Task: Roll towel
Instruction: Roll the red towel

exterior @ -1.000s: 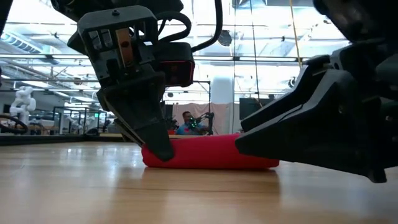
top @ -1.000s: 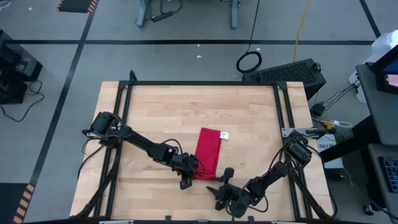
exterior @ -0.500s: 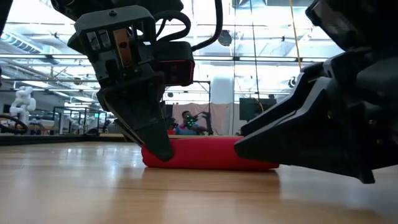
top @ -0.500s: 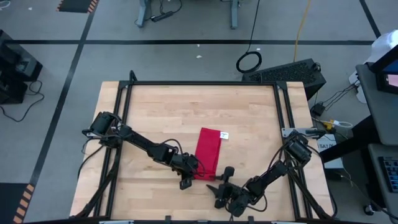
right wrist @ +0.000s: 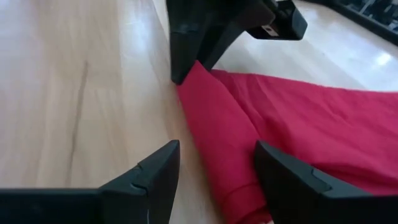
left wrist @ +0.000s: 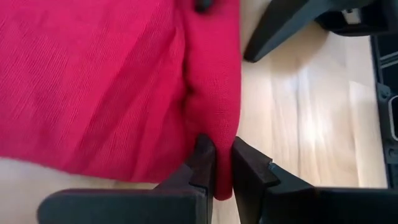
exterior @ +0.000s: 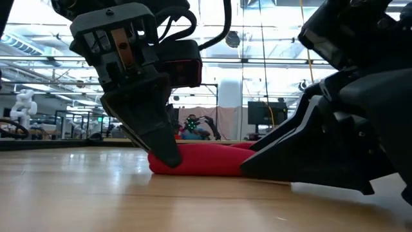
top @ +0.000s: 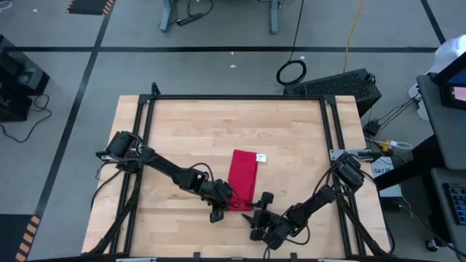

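The red towel (top: 242, 177) lies on the wooden table (top: 182, 131) as a long folded strip. It runs from far to near, with a small white tag (top: 261, 158) at its far right corner. Its near end (exterior: 199, 161) is bunched thick. My left gripper (left wrist: 221, 152) is shut on that end's left side. My right gripper (right wrist: 216, 149) stands open at the end's right corner (right wrist: 217, 143), one finger on each side of it. The right gripper touches the cloth. My left gripper pinches a fold of the towel's near end, at its left side (left wrist: 222, 177), between its two fingers. The fingers (exterior: 168, 153) slant down at it from the table's left. The towel lies on the table, with the pinched fold gathered into a crease (left wrist: 189, 93).
Black frame rails (top: 233, 97) run along the table's far edge and both sides. Bare wood (top: 218, 124) lies beyond the towel on the far half. Cables and equipment (top: 342, 84) are on the floor off the table.
My right gripper has rolled at the wrist and edged toward the towel's near end, so that in the low view its finger now covers the towel's right end. The towel and my left gripper have stayed in place.
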Robot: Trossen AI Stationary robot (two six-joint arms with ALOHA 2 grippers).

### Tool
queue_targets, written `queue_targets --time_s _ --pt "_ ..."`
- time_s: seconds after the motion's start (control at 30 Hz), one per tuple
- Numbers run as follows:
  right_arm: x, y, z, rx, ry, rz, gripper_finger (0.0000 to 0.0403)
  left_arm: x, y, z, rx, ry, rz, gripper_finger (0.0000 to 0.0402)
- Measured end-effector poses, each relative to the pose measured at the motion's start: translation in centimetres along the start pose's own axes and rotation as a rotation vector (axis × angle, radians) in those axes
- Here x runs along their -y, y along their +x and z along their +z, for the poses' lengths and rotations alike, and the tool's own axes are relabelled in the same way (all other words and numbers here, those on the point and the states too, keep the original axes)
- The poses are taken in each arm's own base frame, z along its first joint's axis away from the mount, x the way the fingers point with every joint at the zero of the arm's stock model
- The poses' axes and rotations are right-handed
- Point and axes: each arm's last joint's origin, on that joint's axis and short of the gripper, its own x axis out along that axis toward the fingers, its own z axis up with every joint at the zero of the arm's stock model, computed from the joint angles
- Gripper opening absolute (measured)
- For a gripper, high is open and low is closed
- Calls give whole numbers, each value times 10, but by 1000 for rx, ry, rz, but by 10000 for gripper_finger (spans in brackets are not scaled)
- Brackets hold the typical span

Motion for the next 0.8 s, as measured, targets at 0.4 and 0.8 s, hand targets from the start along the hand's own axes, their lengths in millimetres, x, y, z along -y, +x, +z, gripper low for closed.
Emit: queue_targets --time_s 0.4,0.8 --pt "2 1 -3 -46 53 15 183 17 -33 1 28 141 61 126" --pt "2 1 -4 -58 82 22 162 57 -50 -15 189 518 285 150"
